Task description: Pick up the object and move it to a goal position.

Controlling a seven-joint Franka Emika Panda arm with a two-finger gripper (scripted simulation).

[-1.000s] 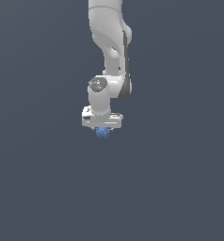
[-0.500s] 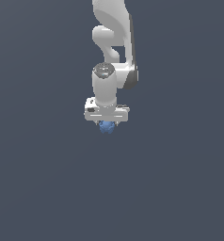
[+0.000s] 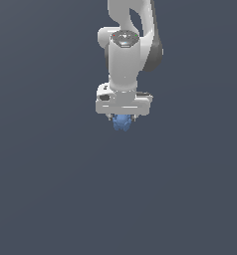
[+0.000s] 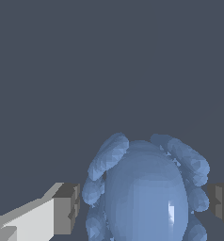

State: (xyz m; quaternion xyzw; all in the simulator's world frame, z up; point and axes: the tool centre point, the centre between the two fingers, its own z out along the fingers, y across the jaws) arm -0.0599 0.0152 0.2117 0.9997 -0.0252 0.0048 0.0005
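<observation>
In the exterior view, the white arm has swung toward the view's right and now stands straighter than a second ago. The white two-fingered claw (image 3: 123, 119) carries the small, lumpy blue object (image 3: 122, 123) tucked between its fingers, so the pick looks done and transport under way.

In the wrist view, the object (image 4: 147, 188) fills the gap, dark pads (image 4: 69, 207) clamped against its sides. It is egg-like, its long axis running along the fingers, pointing away from the palm.
</observation>
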